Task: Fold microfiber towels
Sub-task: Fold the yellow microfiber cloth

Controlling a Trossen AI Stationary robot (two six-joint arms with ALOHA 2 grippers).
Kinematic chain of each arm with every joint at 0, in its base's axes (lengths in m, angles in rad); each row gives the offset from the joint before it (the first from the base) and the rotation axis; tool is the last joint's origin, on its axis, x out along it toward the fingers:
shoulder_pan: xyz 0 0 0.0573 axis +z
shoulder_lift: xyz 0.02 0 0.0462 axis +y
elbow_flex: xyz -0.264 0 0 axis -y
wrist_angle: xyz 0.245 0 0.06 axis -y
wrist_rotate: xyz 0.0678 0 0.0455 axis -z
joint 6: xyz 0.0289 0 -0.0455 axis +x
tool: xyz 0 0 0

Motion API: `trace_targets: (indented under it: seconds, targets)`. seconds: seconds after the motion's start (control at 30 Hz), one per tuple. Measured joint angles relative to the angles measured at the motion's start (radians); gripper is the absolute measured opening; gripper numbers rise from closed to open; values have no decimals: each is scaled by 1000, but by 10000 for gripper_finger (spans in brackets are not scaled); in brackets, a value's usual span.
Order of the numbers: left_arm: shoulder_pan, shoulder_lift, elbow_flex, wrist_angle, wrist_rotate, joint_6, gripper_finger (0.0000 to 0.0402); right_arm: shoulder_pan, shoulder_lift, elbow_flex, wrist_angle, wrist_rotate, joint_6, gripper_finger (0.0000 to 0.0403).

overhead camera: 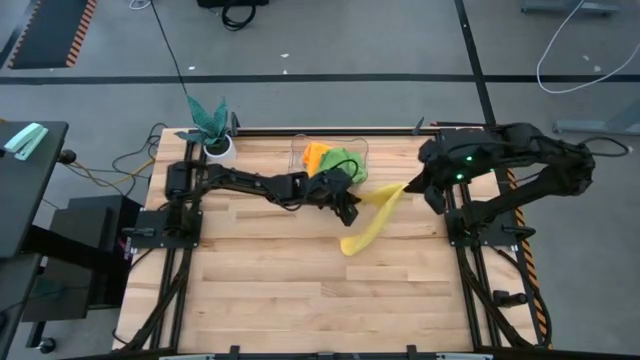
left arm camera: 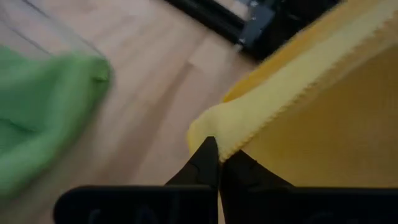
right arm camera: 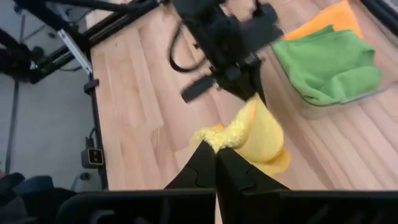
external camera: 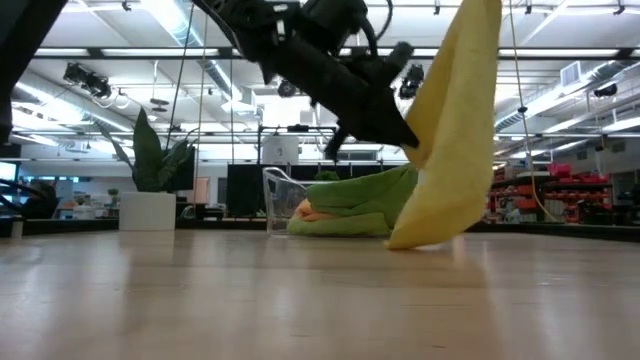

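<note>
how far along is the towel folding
Nothing looks folded yet. In hand: the yellow towel, pinched by the left gripper and right gripper, its lower end touching the table. Left: green towel and orange towel, bunched in the clear bin.

towel [overhead camera: 372,222] between arms, bin [overhead camera: 330,152] behind

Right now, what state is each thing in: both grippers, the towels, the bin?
Left gripper: shut on the yellow towel's edge.
Right gripper: shut on another corner of it.
Yellow towel: lifted between both grippers, lower end touching the table.
Green towel: crumpled, in the bin.
Orange towel: in the bin, partly under the green one.
Clear bin: upright on the table.
</note>
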Motion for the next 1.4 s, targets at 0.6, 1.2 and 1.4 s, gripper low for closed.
trace_targets:
  seconds: [0.6,1.2,1.4]
  targets:
    - [-62,-320,0,-398,-201,13,4,211,-28,1,-201,109,190,0]
    - [-289,-496,28,-476,-396,-128,4,515,32,1,-219,170,411,0]
    - [-415,-475,34,-501,-477,-246,4,630,75,1,-202,172,544,0]
